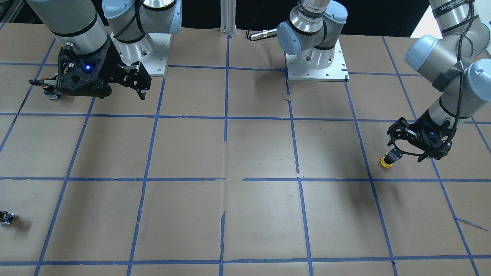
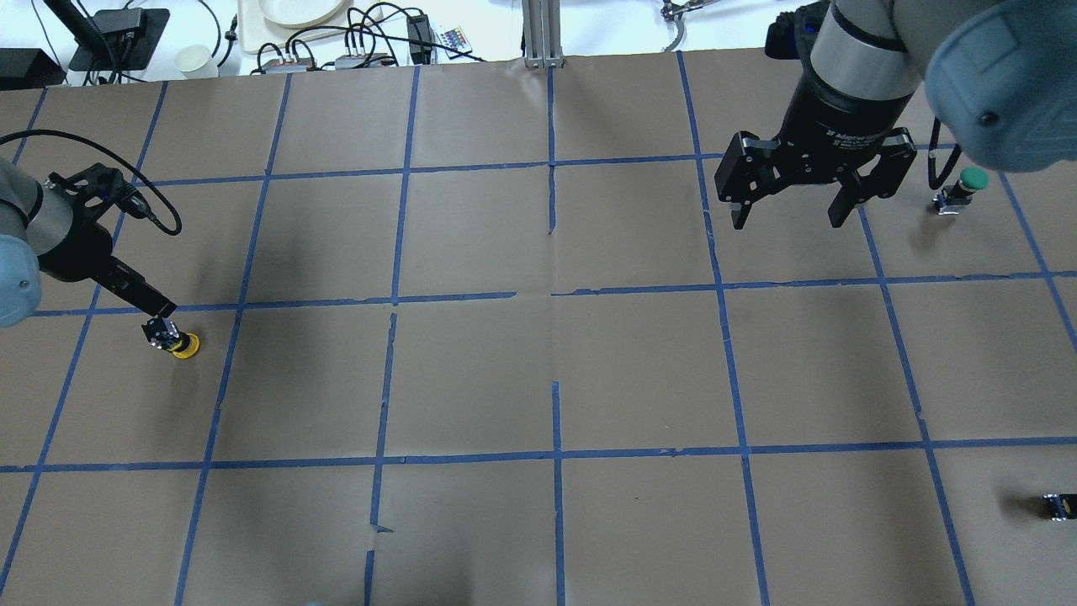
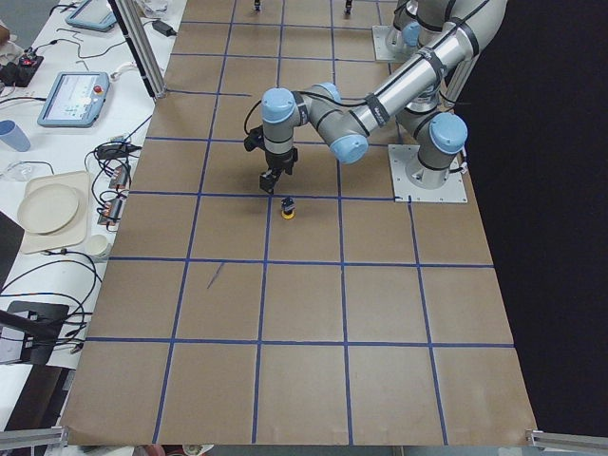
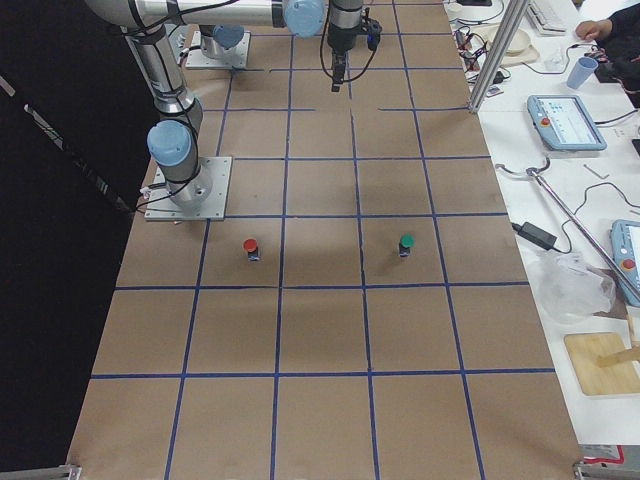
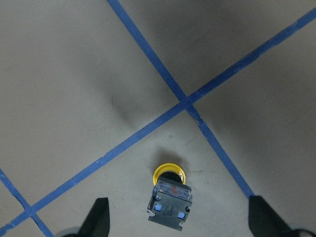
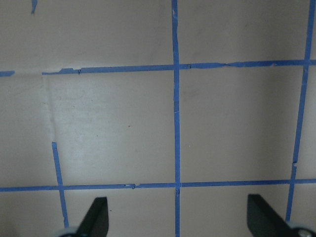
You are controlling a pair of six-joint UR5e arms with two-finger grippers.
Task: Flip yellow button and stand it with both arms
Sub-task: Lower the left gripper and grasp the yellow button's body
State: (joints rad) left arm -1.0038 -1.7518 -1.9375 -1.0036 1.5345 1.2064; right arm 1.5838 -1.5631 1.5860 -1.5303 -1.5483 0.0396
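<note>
The yellow button (image 1: 388, 160) stands cap-down on the brown table, its black-and-grey body up and slightly tilted. It also shows in the overhead view (image 2: 178, 342), the exterior left view (image 3: 288, 208) and the left wrist view (image 5: 170, 196). My left gripper (image 1: 395, 145) is open, just above and beside the button; in the left wrist view (image 5: 180, 224) its fingertips (image 5: 98, 217) stand wide apart on either side of the body without touching it. My right gripper (image 2: 787, 217) is open and empty, high over the far right squares; its wrist view (image 6: 178, 222) holds only paper and tape.
A green-capped button (image 2: 966, 183) stands close to the right of the right gripper. A red-capped button (image 4: 250, 247) stands near the right arm's base. Its small dark body shows at the near right of the overhead view. Blue tape lines grid the table (image 2: 547, 370).
</note>
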